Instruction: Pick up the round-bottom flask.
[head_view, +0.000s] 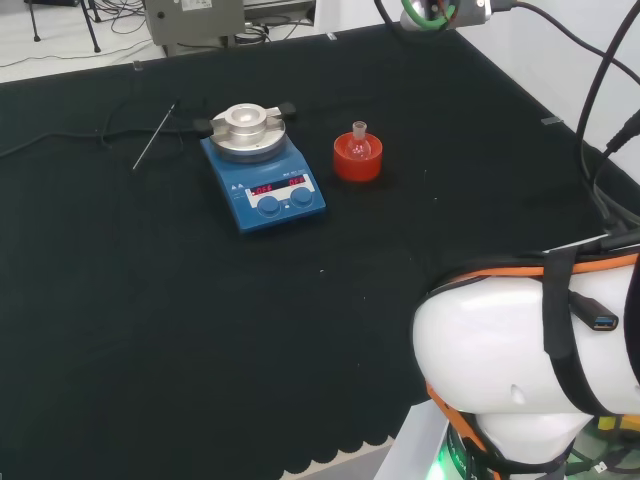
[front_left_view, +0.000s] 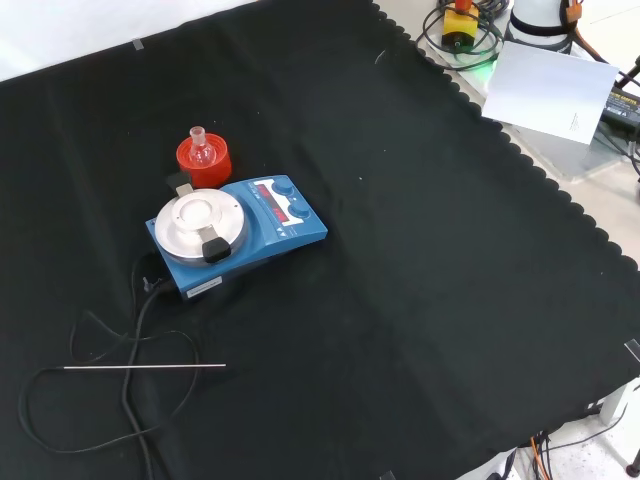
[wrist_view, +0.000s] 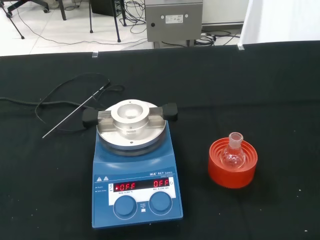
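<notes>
A small clear round-bottom flask (head_view: 359, 141) sits upright, neck up, in a red ribbed stand (head_view: 357, 160) on the black cloth (head_view: 200, 330); in the head view the stand is just to the right of a blue hotplate stirrer (head_view: 263, 182), close beside it but apart; in the front view the flask (front_left_view: 200, 147) and its stand (front_left_view: 204, 163) lie behind the stirrer (front_left_view: 238, 232), toward the top left; the wrist view shows the flask (wrist_view: 233, 153) nested in the stand (wrist_view: 232, 164) beside the stirrer (wrist_view: 135, 172), whose round metal plate (wrist_view: 132, 131) carries a pale block with two black grips; a thin metal rod (front_left_view: 144, 367) lies flat on the cloth near a looping black cable (front_left_view: 130, 380); the white arm link (head_view: 530, 350) stands at the head view's lower right; how the hand's fingers are set cannot be told; nothing touches the flask.
</notes>
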